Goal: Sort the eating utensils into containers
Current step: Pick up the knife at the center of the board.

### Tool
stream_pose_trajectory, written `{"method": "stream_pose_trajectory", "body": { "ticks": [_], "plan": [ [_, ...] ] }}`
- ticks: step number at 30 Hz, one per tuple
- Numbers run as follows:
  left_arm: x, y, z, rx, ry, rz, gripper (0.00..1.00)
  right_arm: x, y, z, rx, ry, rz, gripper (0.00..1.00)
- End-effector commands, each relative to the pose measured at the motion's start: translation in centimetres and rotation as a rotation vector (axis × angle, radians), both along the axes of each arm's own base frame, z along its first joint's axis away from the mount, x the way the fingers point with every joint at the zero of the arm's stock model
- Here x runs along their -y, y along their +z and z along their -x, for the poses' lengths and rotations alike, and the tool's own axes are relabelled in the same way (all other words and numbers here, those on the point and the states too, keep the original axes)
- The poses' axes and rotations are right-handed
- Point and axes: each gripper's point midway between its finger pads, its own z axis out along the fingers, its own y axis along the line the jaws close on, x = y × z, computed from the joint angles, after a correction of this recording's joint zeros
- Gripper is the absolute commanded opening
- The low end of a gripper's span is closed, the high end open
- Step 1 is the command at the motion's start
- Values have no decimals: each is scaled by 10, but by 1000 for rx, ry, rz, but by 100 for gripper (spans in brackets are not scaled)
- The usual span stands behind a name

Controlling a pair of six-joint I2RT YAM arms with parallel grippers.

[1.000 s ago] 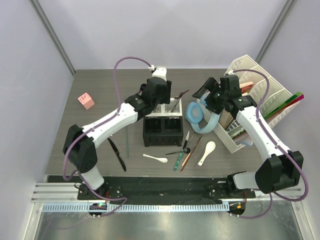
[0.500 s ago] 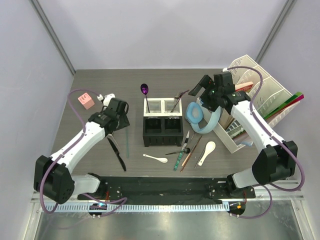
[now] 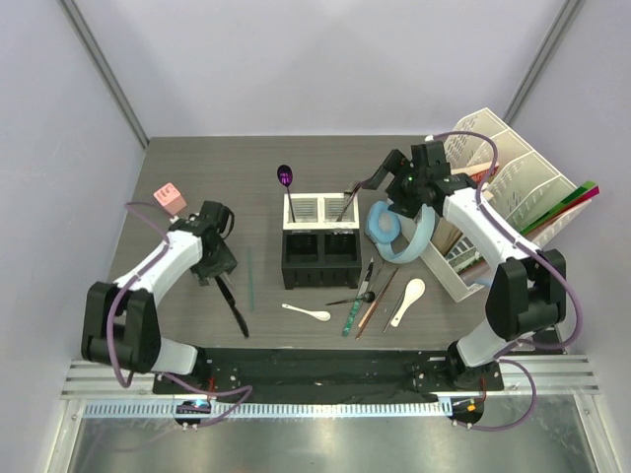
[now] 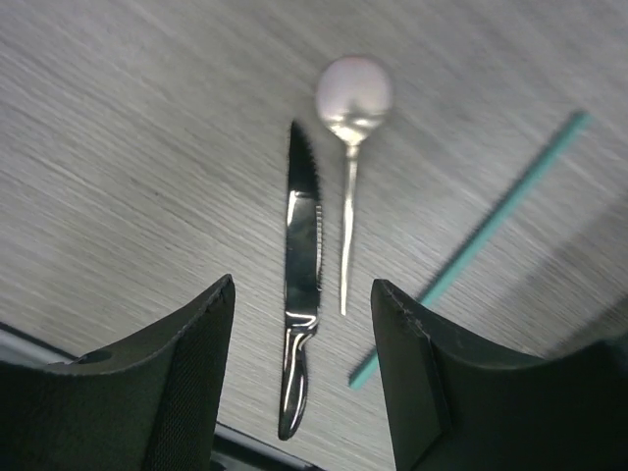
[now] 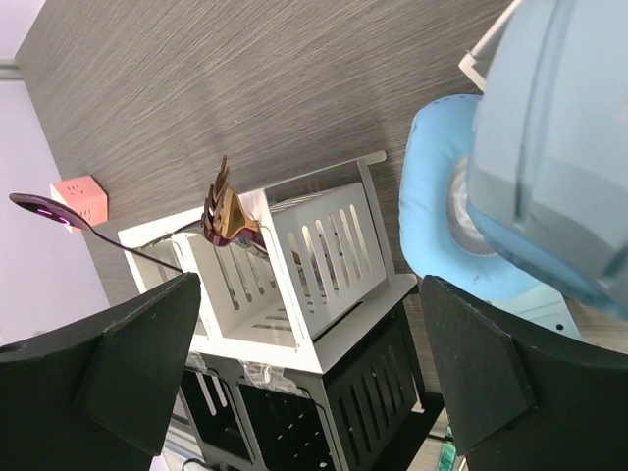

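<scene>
Already in caddy: purple spoon [image 3: 287, 192] upright in the back-left compartment, bowl uppermost; copper fork [image 3: 351, 200] tilted in the back-right one, tines up and leaning right.
Black knife [image 4: 302, 216]: flat on the table left of the caddy, long axis near-to-far with a slight slant; tip toward the top of the left wrist view, handle at the bottom; far end hidden under the left arm from above.
Small spoon [image 4: 351, 118]: just beside the knife, parallel, bowl at the tip end; colour washed out.
Teal stick [image 3: 250, 279]: between knife and caddy, near-to-far.
Loose cluster: near-right of the caddy; white soup spoons [image 3: 307, 312], green-patterned piece [image 3: 350, 317], chopsticks [image 3: 381, 299], mostly pointing near-to-far; dark slim pieces among them hard to make out.
Caddy [image 3: 320, 278]: mid-table.
Left gripper [image 4: 301, 287]: jaws wide, empty, over the knife.
Right gripper [image 5: 309, 289]: jaws spread fully, empty, above the caddy's far-right corner; finger bases cut off.
Blue ring [image 3: 386, 225]: right of the caddy, beside white rack [image 3: 498, 187].
Pink block [image 3: 170, 200]: far left.
</scene>
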Motion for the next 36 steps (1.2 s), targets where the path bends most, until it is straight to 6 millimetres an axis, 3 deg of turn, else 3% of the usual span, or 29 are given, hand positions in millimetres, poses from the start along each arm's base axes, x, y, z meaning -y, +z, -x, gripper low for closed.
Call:
{"method": "stream_pose_trajectory", "body": {
  "ticks": [1, 7, 11, 16, 22, 29, 33, 36],
  "plan": [
    [4, -18, 15, -132, 40, 57, 57, -9, 32, -24, 122, 43, -35, 100],
    [5, -33, 34, -198, 68, 94, 56, -11, 17, -23, 91, 49, -43, 100],
    [10, -38, 39, -210, 50, 126, 48, -9, 3, -16, 53, 43, -47, 100],
    [16, -41, 42, -210, 20, 163, 47, -9, 11, -16, 71, 37, -59, 100],
    [25, -61, 53, -269, -3, 214, 49, -6, 23, -14, 100, 24, -55, 100],
    [29, -72, 61, -309, 7, 234, 46, -1, 11, -9, 71, 13, -51, 100],
    [28, -71, 63, -317, 0, 231, 39, -3, 7, -8, 55, 16, -60, 100],
    [27, -70, 66, -319, -12, 229, 26, -4, 9, -12, 56, 15, -67, 100]
  ]
}}
